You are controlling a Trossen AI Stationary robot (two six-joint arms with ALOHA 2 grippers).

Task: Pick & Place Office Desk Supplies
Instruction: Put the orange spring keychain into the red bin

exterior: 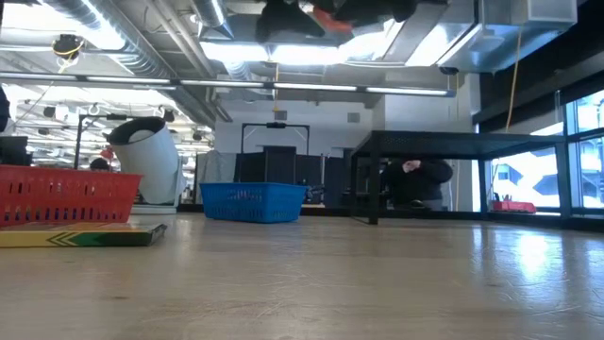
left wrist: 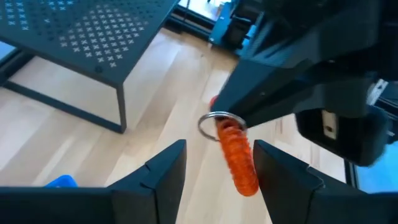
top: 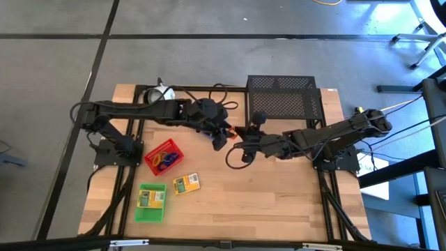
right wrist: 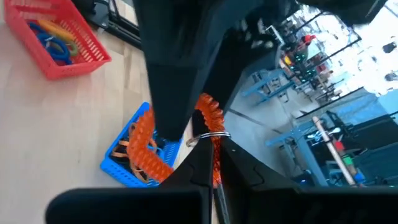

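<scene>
My right gripper (right wrist: 213, 151) is shut on an orange coiled loop (left wrist: 239, 158) with a metal ring, high above the table's middle (top: 242, 134). My left gripper (left wrist: 217, 149) is open beside it (top: 221, 139), one finger on each side of the loop's free end; whether either finger touches it, I cannot tell. Below them the blue tray (right wrist: 134, 158) rests on the table and holds more orange loops. The red tray (top: 164, 157) holds blue, orange and red loops. One yellow-green box lies in the green tray (top: 150, 202), another (top: 186, 183) on the table beside it. My right gripper pinches the orange loop between its two fingers just beyond the metal ring (right wrist: 208, 138), coming level from the table's right. The loop is lifted clear, and its free end (left wrist: 247, 183) sticks out past the fingertips toward the left gripper.
The black wire-mesh rack (top: 282, 97) stands at the far edge behind the grippers. The white round object (top: 159, 93) sits at the far left. Bare wood lies along the near edge and near right (top: 279, 202).
</scene>
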